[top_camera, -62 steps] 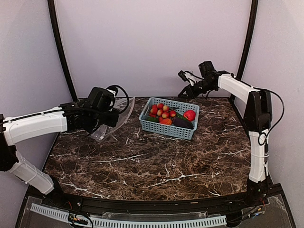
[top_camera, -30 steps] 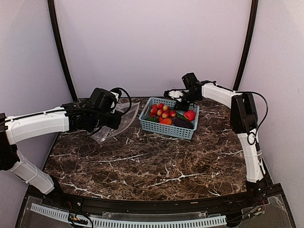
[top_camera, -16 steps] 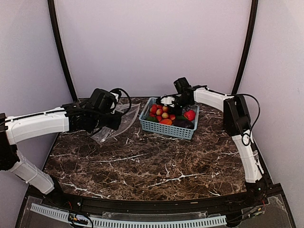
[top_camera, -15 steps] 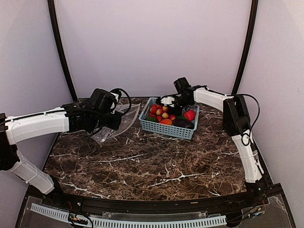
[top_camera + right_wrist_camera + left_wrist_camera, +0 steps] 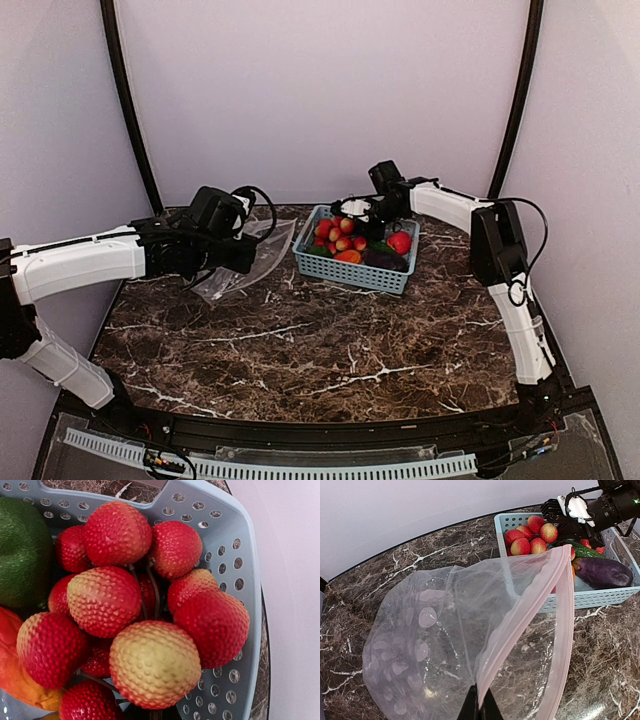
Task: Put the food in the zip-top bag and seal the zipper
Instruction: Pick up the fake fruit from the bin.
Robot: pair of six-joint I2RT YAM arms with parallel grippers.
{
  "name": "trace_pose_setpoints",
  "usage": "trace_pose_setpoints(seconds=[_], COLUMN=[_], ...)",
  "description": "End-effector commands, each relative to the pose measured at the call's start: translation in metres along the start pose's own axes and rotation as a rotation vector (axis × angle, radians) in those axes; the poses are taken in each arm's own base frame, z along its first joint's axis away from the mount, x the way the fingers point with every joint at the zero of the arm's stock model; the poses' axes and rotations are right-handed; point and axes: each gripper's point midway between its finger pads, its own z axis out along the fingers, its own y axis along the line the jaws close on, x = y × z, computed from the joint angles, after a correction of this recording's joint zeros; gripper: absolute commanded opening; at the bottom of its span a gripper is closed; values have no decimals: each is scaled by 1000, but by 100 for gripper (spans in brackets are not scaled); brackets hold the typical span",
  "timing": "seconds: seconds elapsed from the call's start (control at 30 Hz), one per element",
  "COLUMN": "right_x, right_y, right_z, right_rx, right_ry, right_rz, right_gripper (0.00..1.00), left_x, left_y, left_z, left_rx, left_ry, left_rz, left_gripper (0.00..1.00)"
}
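Left wrist | left gripper [image 5: 479,706] pinching zip-top bag [image 5: 445,630] | right gripper [image 5: 552,512] clenched at ball cluster [image 5: 135,610] | basket [image 5: 241,580] beside bag

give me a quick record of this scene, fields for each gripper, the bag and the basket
left gripper: shut on the pink zipper edge of the clear dotted plastic bag
right gripper: shut, at the cluster of red-yellow balls; grip itself hidden
bag: mouth open, no food inside
light blue lattice basket: holds the cluster, purple eggplant, green pepper
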Motion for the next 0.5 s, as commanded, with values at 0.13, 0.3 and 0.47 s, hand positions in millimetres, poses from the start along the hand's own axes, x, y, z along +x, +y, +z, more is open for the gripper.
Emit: trace_pose_setpoints(seconds=[0.13,0.3,0.47], right_x=[-54,-73,-82], right_y=[-18,-13,-1], right_z=[-100,-143,-175], right_rx=[66,52,13], right_ry=[-133,-193,-218], right_rz=[102,157,224], right_gripper=[0,0,0], left_x=[-3,-4,-7], left_y=[-2,-5,-9], left_z=[0,3,4], left_rx=[20,31,51], left_ry=[-15,-17,-20], left_rz=[-39,-67,-94], left_gripper=[1,1,1])
